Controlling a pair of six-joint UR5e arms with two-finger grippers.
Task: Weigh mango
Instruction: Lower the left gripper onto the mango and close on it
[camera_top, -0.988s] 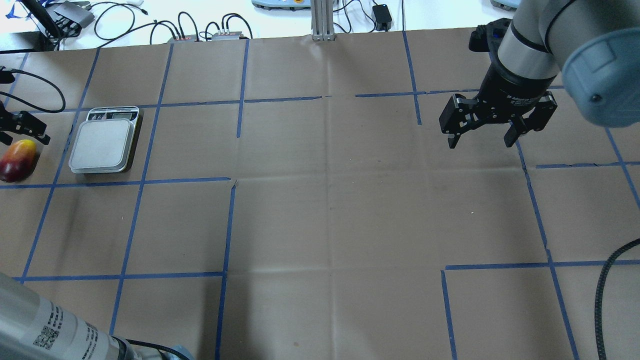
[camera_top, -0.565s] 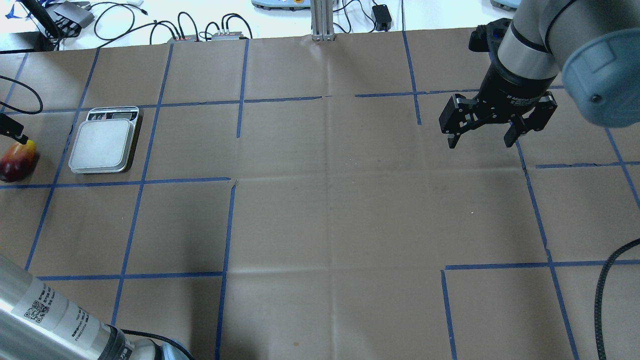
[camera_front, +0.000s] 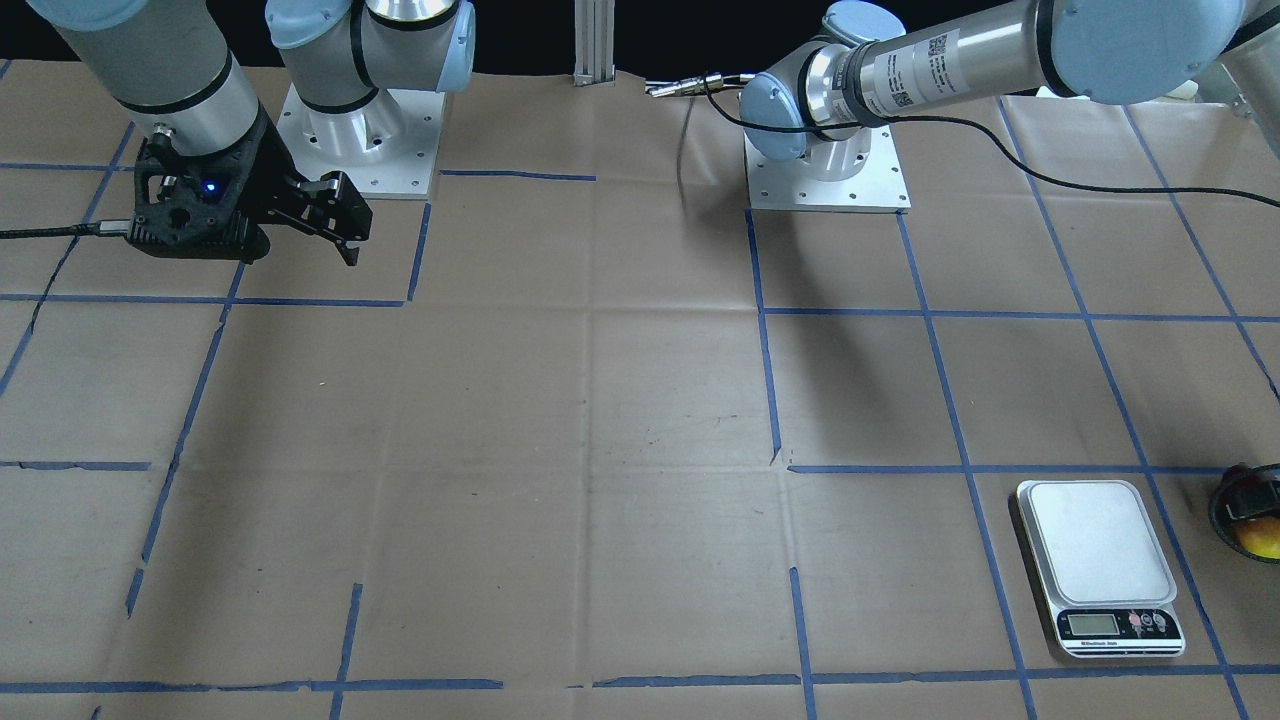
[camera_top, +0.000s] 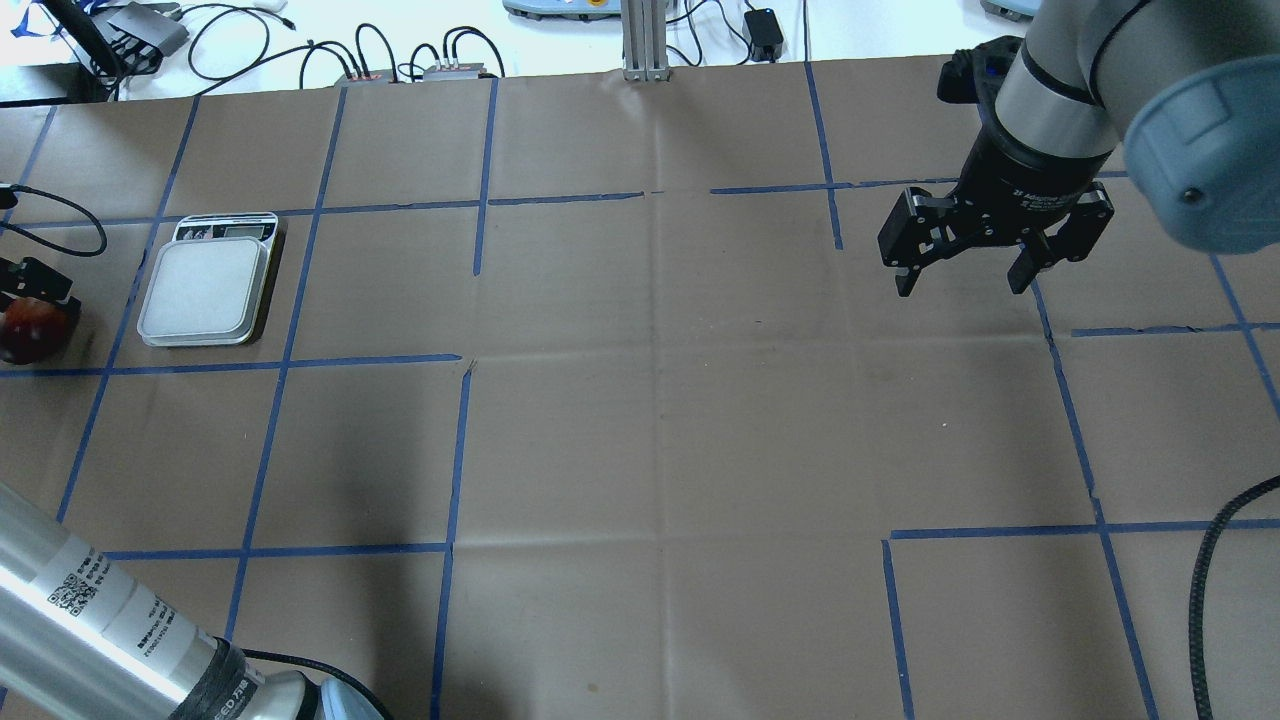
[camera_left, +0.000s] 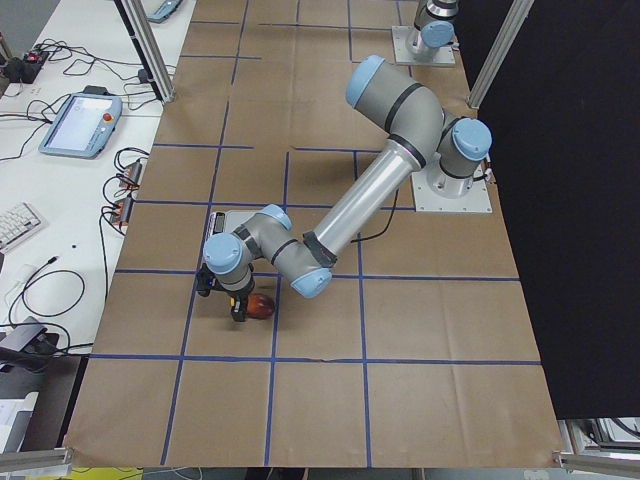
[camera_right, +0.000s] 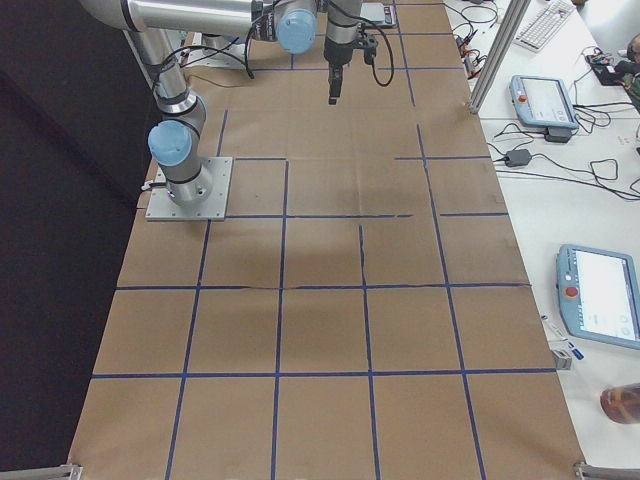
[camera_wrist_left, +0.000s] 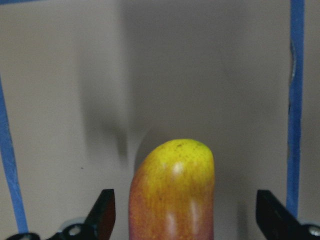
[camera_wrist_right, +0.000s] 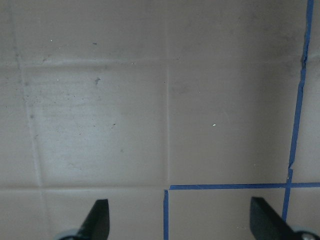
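Note:
The mango (camera_wrist_left: 172, 190), red fading to a yellow tip, lies on the paper at the table's far left (camera_top: 25, 332), left of the scale (camera_top: 205, 290). My left gripper (camera_wrist_left: 183, 196) is open and low over it, one finger on each side with gaps to the fruit. In the overhead view the gripper (camera_top: 35, 283) covers the mango's yellow end. The front view shows the mango (camera_front: 1262, 537) at the right edge, next to the scale (camera_front: 1095, 540), whose platform is bare. My right gripper (camera_top: 960, 285) is open and empty, held above the far right of the table.
The table is covered in brown paper with a blue tape grid (camera_top: 450, 460). Cables and small boxes (camera_top: 400, 60) lie beyond the far edge. A black cable (camera_top: 1210, 560) hangs at the near right. My left arm's forearm (camera_top: 90, 620) crosses the near left corner.
My left gripper has moved toward the near side and down over the mango, now hiding its yellow end in the overhead view. The right arm has not moved.

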